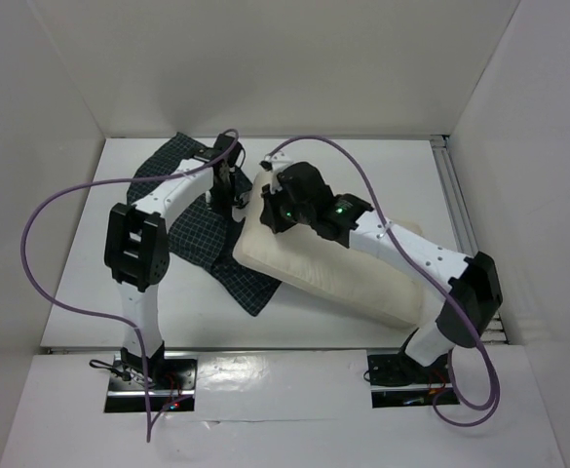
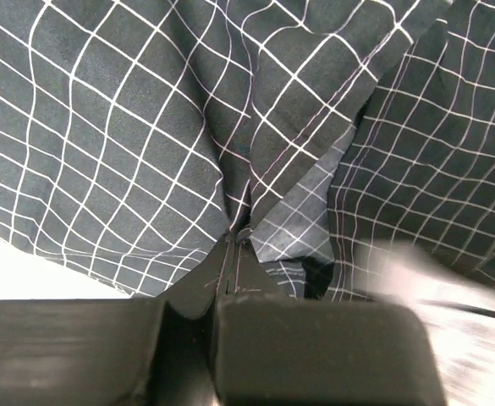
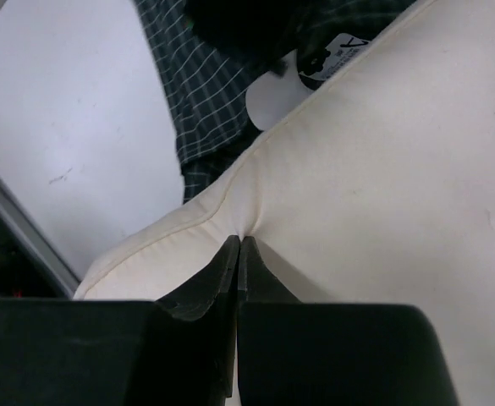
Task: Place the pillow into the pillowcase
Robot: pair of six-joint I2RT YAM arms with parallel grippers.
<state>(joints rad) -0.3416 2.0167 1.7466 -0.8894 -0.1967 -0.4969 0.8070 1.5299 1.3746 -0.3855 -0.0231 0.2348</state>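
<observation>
Top external view: the pillow (image 1: 333, 273) lies slanted across the middle and right of the white table (image 1: 392, 171). Its left edge rests on the pillowcase (image 1: 195, 242), which is spread crumpled to the left. The left gripper (image 1: 224, 203) stands over the pillowcase, and the left wrist view shows its fingers (image 2: 315, 347) pressed together on a raised fold of the checked cloth. The right gripper (image 1: 270, 207) sits at the pillow's far-left corner. Its jaws are closed, pinching the seamed edge, with a small white tag (image 3: 346, 52) just beyond.
</observation>
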